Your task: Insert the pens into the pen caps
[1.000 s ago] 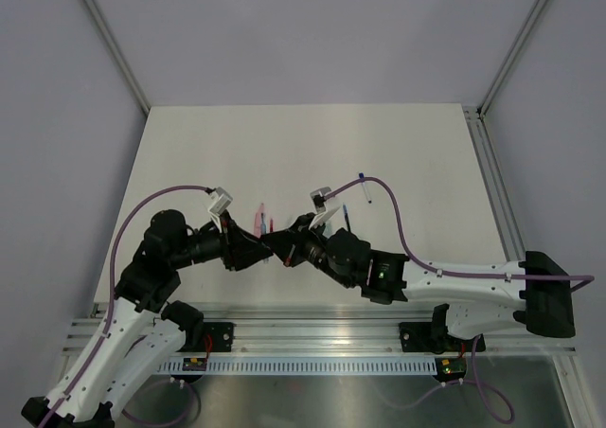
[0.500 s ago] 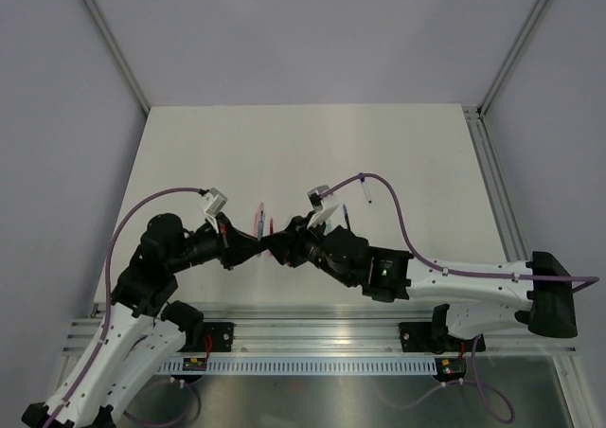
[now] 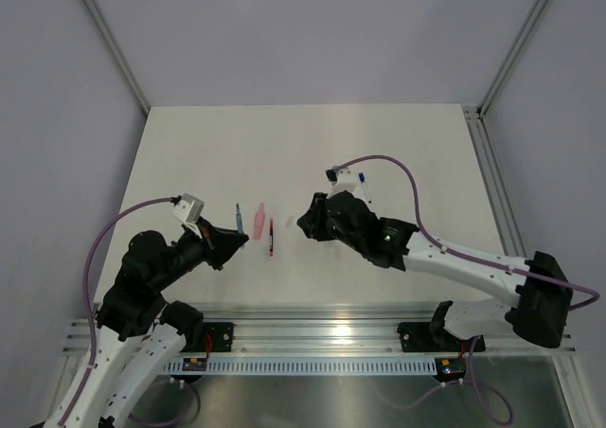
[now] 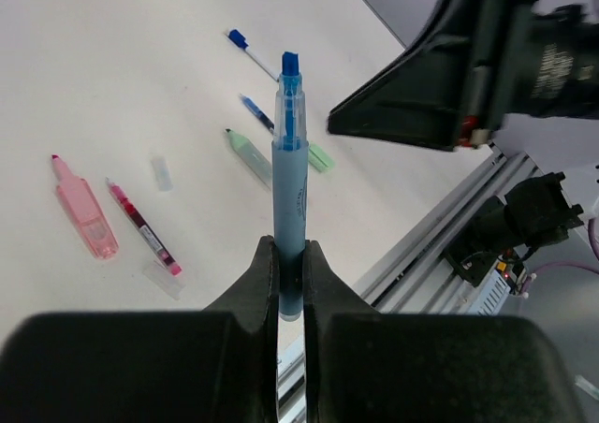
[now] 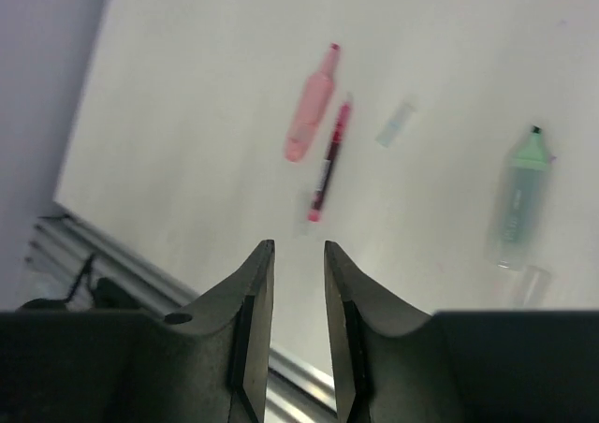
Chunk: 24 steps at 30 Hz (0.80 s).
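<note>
My left gripper (image 4: 290, 251) is shut on the lower end of a teal-blue pen (image 4: 289, 175), which stands straight out from the jaws; from above, this pen (image 3: 239, 216) points away from the arm. On the table lie a pink cap (image 4: 82, 215), a red pen (image 4: 142, 239), a pale green cap (image 4: 249, 154) and a dark blue pen (image 4: 256, 112). My right gripper (image 5: 298, 251) is open and empty, hovering above the table short of the red pen (image 5: 328, 166) and the pink cap (image 5: 309, 105). A green cap (image 5: 519, 196) lies to its right.
A small clear tube (image 4: 162, 172) lies near the pink cap. A white pen with a blue end (image 3: 364, 187) lies beside the right arm's purple cable (image 3: 398, 168). The aluminium rail (image 3: 322, 338) runs along the table's near edge. The right gripper (image 3: 305, 225) hangs near mid-table.
The two grippers met at mid-table a second ago. The right gripper has opened and drawn back to the right. The left gripper has closed and pulled left with the teal-blue pen.
</note>
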Tool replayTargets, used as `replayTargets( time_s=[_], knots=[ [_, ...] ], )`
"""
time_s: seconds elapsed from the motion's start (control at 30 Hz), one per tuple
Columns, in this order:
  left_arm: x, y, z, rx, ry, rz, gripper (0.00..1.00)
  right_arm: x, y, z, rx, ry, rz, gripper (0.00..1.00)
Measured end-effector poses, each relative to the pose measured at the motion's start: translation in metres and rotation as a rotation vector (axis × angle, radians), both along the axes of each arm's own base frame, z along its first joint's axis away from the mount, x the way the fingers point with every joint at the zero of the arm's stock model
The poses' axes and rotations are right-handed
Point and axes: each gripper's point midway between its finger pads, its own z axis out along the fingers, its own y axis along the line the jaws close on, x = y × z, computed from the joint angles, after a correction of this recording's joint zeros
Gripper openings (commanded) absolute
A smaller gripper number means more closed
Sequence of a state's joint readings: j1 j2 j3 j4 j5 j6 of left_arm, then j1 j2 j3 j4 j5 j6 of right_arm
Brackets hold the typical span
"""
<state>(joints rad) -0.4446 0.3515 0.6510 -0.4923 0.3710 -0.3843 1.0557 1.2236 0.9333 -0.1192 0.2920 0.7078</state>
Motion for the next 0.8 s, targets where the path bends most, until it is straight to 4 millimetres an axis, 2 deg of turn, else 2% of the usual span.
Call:
replayTargets(
  time_s=[0.1,0.2,0.23,0.4,0.6,0.8],
  knots=[
    [0.001,0.007,0.002,0.003,-0.019,0.036,0.00,0.025,-0.003,-0.053,-0.157,0.106,-0.048,0.35],
    [0.001,0.011,0.004,0.009,-0.031,0.059,0.00,0.050,0.001,-0.088,-0.268,0.189,-0.088,0.42],
    [0.001,0.012,0.005,0.010,-0.034,0.064,0.00,0.058,0.003,-0.096,-0.289,0.205,-0.099,0.46],
    [0.002,0.016,0.003,0.019,-0.036,0.087,0.00,0.095,0.028,-0.124,-0.371,0.257,-0.128,0.47],
    [0.001,0.019,0.007,0.016,-0.051,0.099,0.00,0.110,0.043,-0.155,-0.454,0.308,-0.144,0.44],
    [-0.005,0.020,0.013,0.002,-0.082,0.096,0.00,0.113,0.044,-0.172,-0.505,0.347,-0.160,0.40]
  ],
)
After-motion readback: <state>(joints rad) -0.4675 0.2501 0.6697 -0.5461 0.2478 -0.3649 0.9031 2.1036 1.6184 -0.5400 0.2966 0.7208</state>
